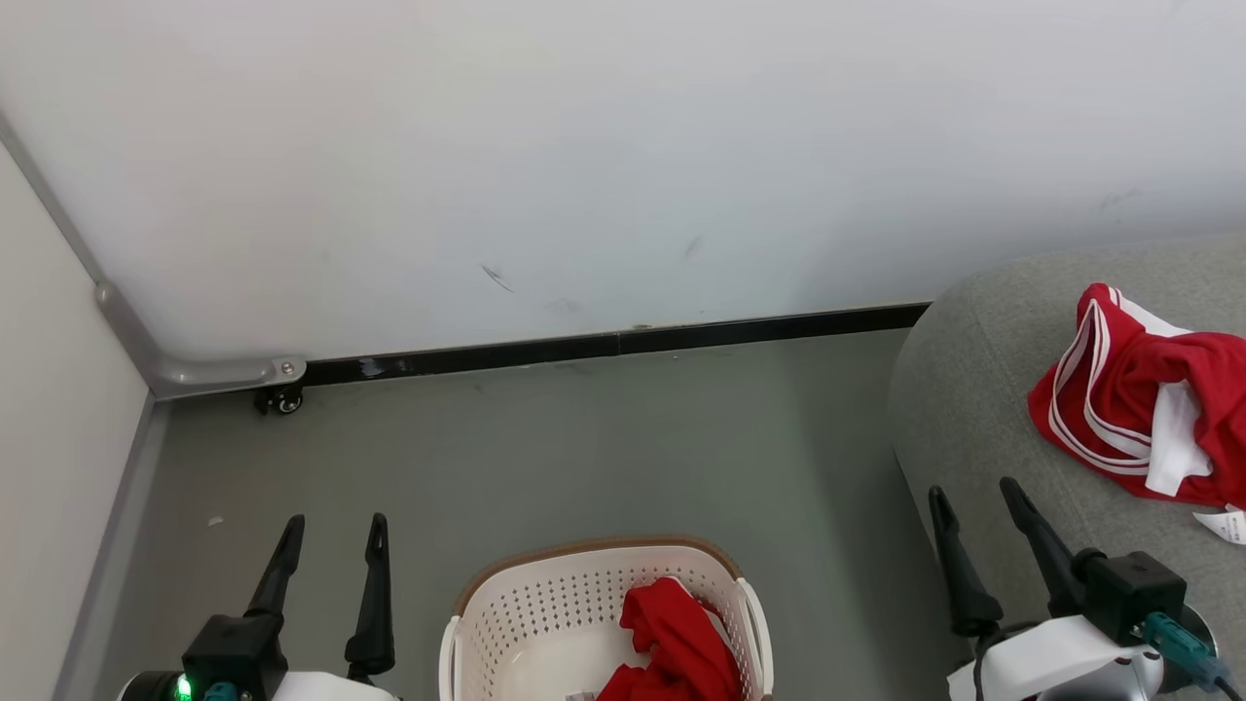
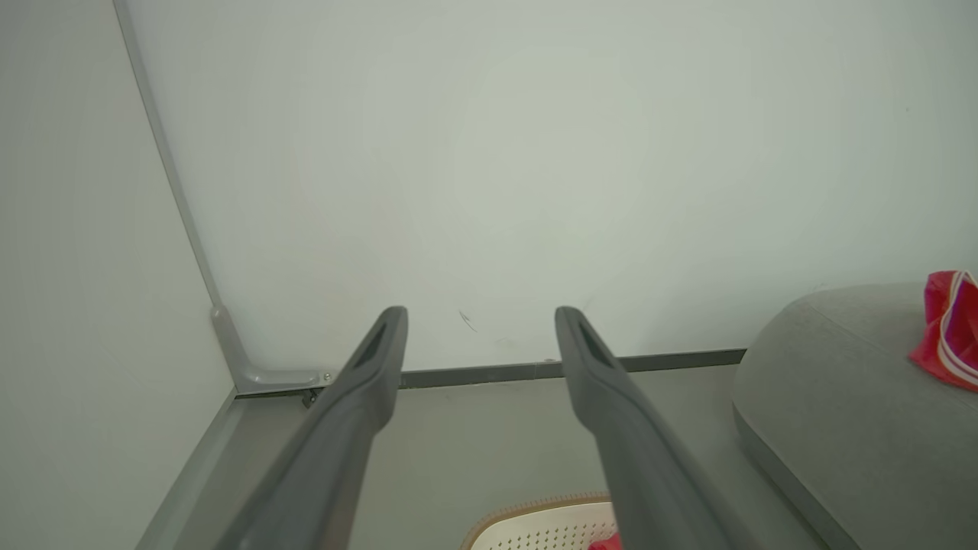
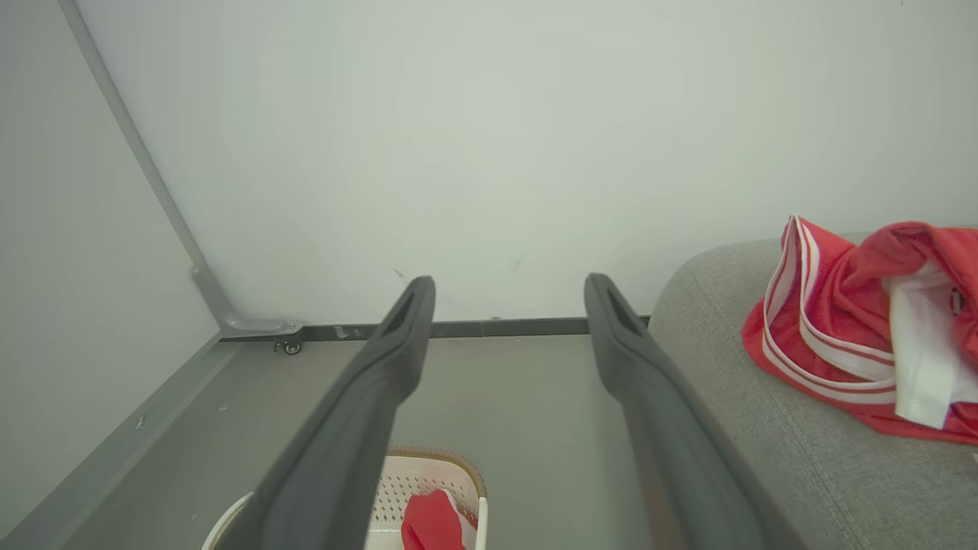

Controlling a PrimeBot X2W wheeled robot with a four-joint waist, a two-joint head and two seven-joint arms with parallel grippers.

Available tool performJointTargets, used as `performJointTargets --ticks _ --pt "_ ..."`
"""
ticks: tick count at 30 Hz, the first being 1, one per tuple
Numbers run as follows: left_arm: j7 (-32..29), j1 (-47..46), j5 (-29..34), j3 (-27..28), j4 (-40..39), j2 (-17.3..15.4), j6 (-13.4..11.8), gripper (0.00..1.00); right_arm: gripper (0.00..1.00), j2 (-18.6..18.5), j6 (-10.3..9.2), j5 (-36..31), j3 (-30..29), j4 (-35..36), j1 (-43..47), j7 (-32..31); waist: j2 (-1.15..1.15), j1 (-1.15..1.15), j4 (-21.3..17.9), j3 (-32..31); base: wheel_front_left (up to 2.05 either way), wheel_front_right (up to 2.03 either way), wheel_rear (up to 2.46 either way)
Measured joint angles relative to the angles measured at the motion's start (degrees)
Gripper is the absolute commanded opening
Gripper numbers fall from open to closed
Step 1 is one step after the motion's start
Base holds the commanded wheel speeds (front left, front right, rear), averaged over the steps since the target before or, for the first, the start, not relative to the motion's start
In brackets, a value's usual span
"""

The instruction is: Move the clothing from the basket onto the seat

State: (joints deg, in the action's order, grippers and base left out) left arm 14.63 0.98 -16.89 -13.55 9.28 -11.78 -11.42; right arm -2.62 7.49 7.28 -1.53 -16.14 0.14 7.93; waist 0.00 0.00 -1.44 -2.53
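1. The room was a bare corner. A white wall (image 1: 584,146) ahead, scuffed with a few dark marks, met a pale side panel (image 1: 49,409) on the left.
2. A black baseboard (image 1: 681,341) ran along the foot of the wall. A grey metal frame (image 1: 195,372) with a small caster (image 1: 284,399) sat in the corner.
3. The floor (image 1: 584,448) was plain grey, with a few pale specks near its left edge.
4. The basket (image 1: 545,604) stood on the floor at the bottom middle of the head view, between the two arms and well apart from the wall.
5. A crumpled red garment (image 1: 677,633) lay inside the basket, towards its right side.
6. The seat (image 1: 973,389), grey with rounded edges, stood at the right, near the basket with a strip of floor between them.
7. A second red garment (image 1: 1139,389), with white stripes and a white panel, lay bunched on the seat, a white tag (image 1: 1225,526) at its near edge.
8. The left jaws stood wide apart and held nothing. Their fingers (image 1: 277,574) pointed towards the wall, over the floor left of the basket.
9. The right jaws were also spread wide and empty. Their fingers (image 1: 959,565) hung over the seat's near left edge, close to the second red garment but clear of it.
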Motion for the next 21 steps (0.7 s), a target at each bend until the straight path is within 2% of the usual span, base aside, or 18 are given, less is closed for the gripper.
performJointTargets --ticks 21 --pt "0.0 0.97 1.03 1.35 0.04 0.75 0.85 1.0 1.0 0.09 0.0 1.87 0.58 2.46 2.39 -1.21 0.0 0.0 -0.14 -0.73 0.0 0.0 0.0"
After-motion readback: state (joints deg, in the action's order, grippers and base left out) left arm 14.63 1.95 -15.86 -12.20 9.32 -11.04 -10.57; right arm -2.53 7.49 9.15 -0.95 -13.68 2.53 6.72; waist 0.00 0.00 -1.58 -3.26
